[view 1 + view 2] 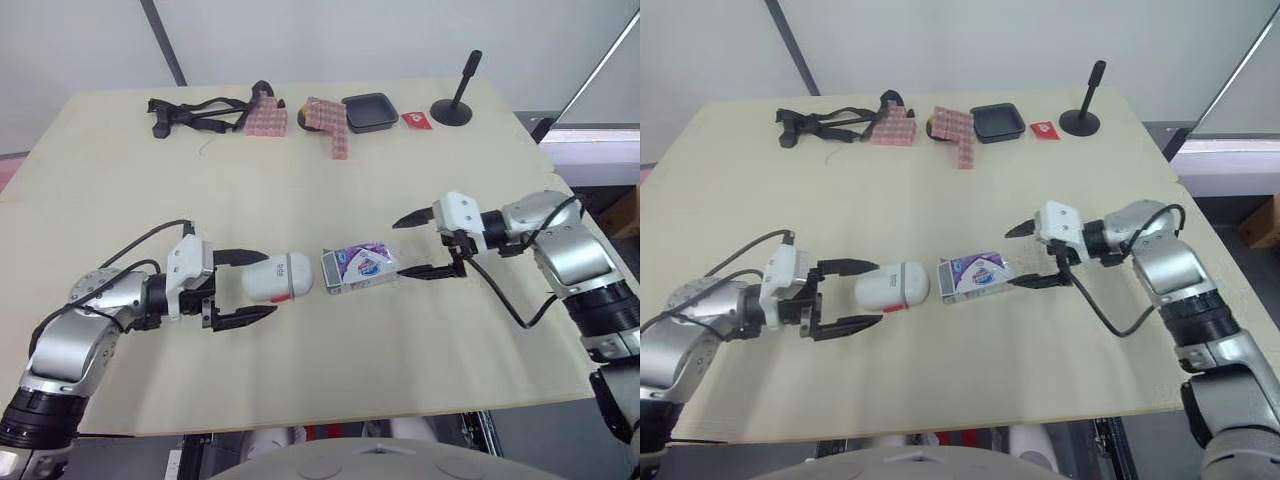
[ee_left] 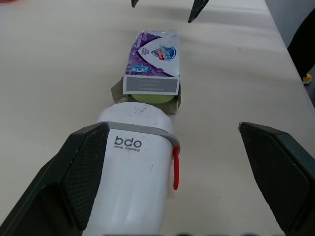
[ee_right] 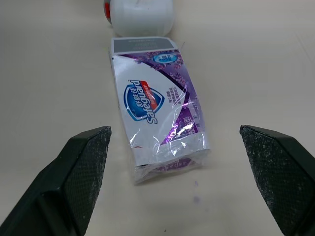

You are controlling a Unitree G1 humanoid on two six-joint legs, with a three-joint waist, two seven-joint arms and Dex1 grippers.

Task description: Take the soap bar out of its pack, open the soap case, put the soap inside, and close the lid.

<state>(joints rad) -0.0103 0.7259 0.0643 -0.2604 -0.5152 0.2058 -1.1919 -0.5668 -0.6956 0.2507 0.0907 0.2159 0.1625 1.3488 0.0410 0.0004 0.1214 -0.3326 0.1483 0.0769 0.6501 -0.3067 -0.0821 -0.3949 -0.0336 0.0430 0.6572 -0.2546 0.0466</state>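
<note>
Currently on step one, soap out of its pack; nothing yet extracted. The soap pack (image 1: 358,266), purple and white, lies flat on the worktop (image 1: 300,170) about midway across and nearer the front edge than the back; the white soap case (image 1: 279,278) lies end to end with it on my left, lid shut, its end against or just beside the pack's open end. In the left wrist view the pack's flaps are splayed and the green soap bar (image 2: 150,97) shows in the mouth, still inside.

Left gripper (image 1: 268,284): spread wide, fingers either side of the case's near end, not clamped; one finger looks close to the shell, contact I cannot confirm. Right gripper (image 1: 398,248): also spread wide, fingers flanking the pack's crumpled far end, apart from it.

My judgement: the case blocks the bar's way out; next I should pinch the pack's far end with the right, keeping the left open around the case. Risk: the wrapper crumples or slides rather than giving up the bar.
</note>
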